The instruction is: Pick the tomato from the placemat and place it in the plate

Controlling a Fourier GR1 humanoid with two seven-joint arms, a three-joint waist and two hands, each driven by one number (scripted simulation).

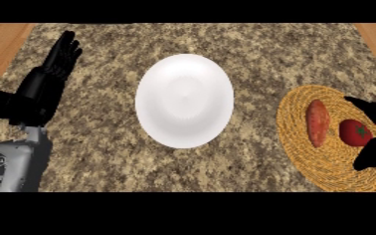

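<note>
- Left black hand (55, 64) rests, fingers straight.
- Right black hand (365, 157): fingers spread astride round red tomato (354, 132) on woven straw placemat (308, 149).
- You've yet to grasp; white round plate (184, 100) holds nothing.

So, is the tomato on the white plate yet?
No, the tomato lies on the woven placemat, apart from the plate.

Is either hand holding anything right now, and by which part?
Nothing is held. The right hand brackets the tomato on the placemat without closing on it; the left hand rests open.
</note>
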